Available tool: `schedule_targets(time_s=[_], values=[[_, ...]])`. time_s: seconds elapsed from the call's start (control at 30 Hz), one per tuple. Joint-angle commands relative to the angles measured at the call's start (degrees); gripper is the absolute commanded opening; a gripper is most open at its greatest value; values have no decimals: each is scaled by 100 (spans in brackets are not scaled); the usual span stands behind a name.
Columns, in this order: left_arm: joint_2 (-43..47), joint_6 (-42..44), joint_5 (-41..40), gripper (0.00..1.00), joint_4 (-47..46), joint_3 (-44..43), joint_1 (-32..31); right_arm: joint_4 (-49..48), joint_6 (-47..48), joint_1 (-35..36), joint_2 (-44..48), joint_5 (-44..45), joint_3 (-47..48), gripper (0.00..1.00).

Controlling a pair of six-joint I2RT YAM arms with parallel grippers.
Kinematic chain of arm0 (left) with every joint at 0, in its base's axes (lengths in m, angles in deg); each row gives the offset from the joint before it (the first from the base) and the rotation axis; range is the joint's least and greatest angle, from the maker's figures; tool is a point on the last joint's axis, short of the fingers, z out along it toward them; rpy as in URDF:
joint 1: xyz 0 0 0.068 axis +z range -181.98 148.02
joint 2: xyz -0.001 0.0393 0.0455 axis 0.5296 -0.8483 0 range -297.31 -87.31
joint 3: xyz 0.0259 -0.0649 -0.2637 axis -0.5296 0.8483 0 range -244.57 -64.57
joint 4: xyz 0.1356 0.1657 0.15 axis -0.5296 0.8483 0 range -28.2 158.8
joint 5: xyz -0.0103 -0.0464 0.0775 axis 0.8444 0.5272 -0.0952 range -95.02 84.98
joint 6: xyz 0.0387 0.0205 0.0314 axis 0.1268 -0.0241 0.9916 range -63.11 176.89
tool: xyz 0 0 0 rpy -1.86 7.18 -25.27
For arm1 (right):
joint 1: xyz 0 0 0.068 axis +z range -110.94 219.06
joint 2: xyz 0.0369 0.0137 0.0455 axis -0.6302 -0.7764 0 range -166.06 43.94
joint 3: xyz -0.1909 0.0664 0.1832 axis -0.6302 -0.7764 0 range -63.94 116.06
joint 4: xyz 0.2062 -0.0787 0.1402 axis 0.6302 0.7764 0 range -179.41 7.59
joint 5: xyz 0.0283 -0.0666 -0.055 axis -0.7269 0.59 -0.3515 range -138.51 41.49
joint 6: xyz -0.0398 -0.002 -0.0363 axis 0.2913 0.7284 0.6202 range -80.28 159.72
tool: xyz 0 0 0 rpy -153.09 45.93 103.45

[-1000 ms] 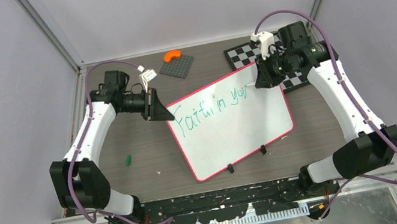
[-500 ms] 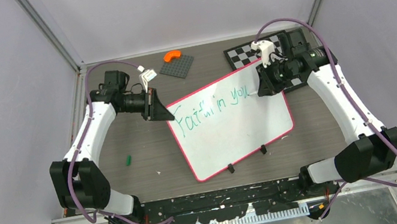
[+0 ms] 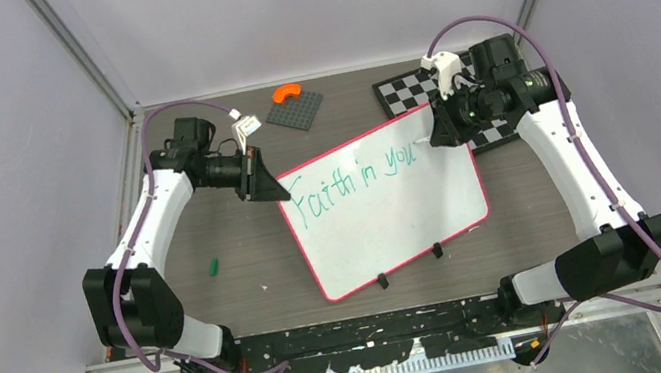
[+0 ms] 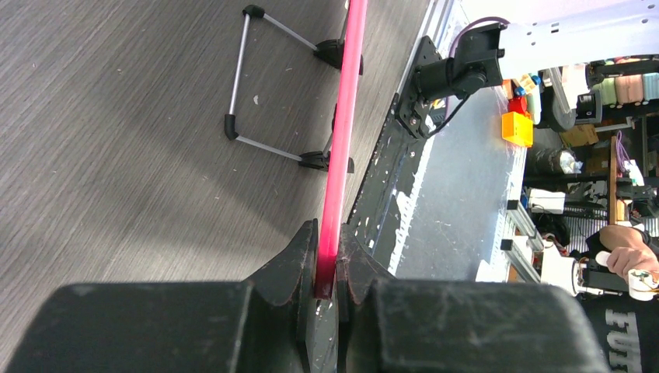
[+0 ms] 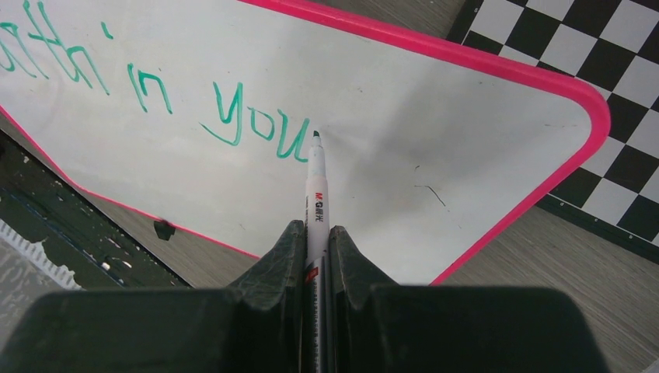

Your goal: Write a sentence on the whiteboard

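Observation:
The whiteboard (image 3: 392, 212) stands tilted on its clips at the table's middle, its rim red-pink. Green lettering (image 3: 355, 174) on it reads "Faith in you" in one line. My left gripper (image 3: 268, 189) is shut on the board's left corner; in the left wrist view the pink rim (image 4: 339, 155) runs edge-on between my jaws (image 4: 328, 256). My right gripper (image 3: 437, 136) is shut on a white marker (image 5: 316, 198); its tip sits just right of the "u" (image 5: 294, 142) on the whiteboard (image 5: 435, 116).
A black-and-white checkered board (image 3: 437, 88) lies behind the whiteboard's right corner, also in the right wrist view (image 5: 606, 70). A grey plate (image 3: 294, 109) with an orange piece (image 3: 286, 92) lies at the back. A small green cap (image 3: 214, 266) lies left of the board.
My right gripper finished the "u" of "you", dipping toward the board and then moving up and right. The left arm and board stayed still.

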Motion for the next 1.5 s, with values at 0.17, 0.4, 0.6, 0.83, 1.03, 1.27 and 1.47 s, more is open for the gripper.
schedule_targets(time_s=[0.17, 0.4, 0.6, 0.83, 1.03, 1.27, 1.47], values=[[26, -50, -169, 0, -23, -70, -30, -319, 33, -21, -136, -3, -83, 0], [33, -55, -141, 0, -54, -55, -31, -330, 27, -47, 191, 67, -597, 0], [26, -56, -124, 0, -68, -45, -35, -318, 1, -53, 360, 28, -770, 0], [6, -60, -120, 0, -72, -57, -32, -336, -55, -48, 102, -32, -275, 0], [26, -48, -158, 0, -48, -47, -30, -372, -62, -57, -153, 44, 9, 0], [-9, -42, -168, 0, -37, -84, -30, -355, 14, -178, -177, 198, 127, 0], [-10, -58, -152, 0, -32, -119, -30, -152, 28, -198, -181, 32, 320, 0]])
